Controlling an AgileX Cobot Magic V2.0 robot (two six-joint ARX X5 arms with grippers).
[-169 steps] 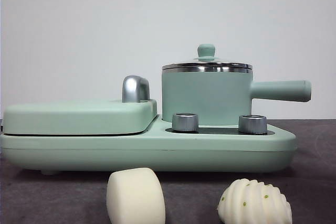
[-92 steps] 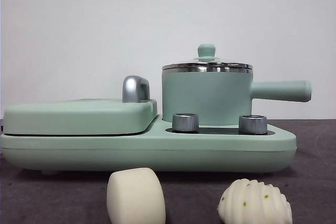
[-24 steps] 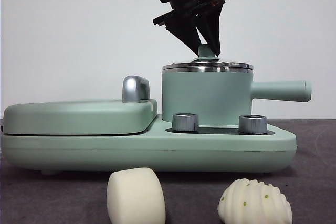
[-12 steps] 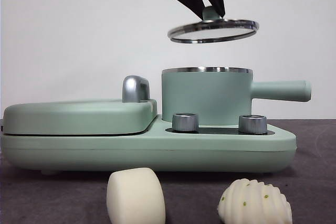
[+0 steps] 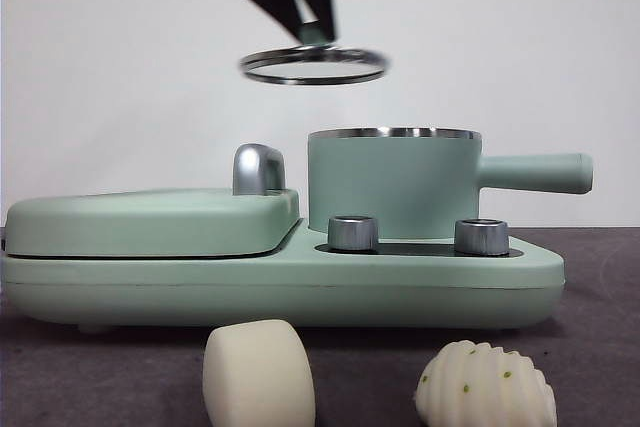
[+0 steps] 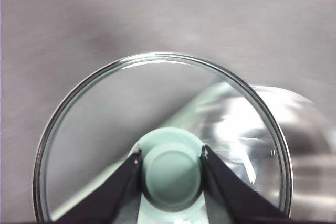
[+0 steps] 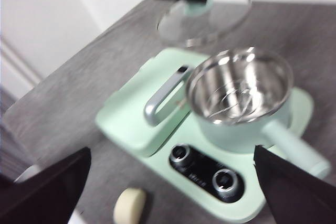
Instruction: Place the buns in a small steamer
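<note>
Lid off steamer, held aloft by left gripper [image 5: 305, 22]; buns not yet loaded.
Left jaws clamped on green knob [image 6: 172, 174] of glass lid [image 5: 313, 64], lid in the air above the griddle's chrome handle [image 5: 258, 169]; small steamer [image 5: 395, 182] open, steel interior empty in right wrist view; smooth bun [image 5: 258, 374] and ridged bun [image 5: 485, 387] lie on tabletop [image 5: 600, 347] in front of the appliance, apart; right gripper [image 7: 173, 192] high over the scene, jaws spread wide, holding nothing.
</note>
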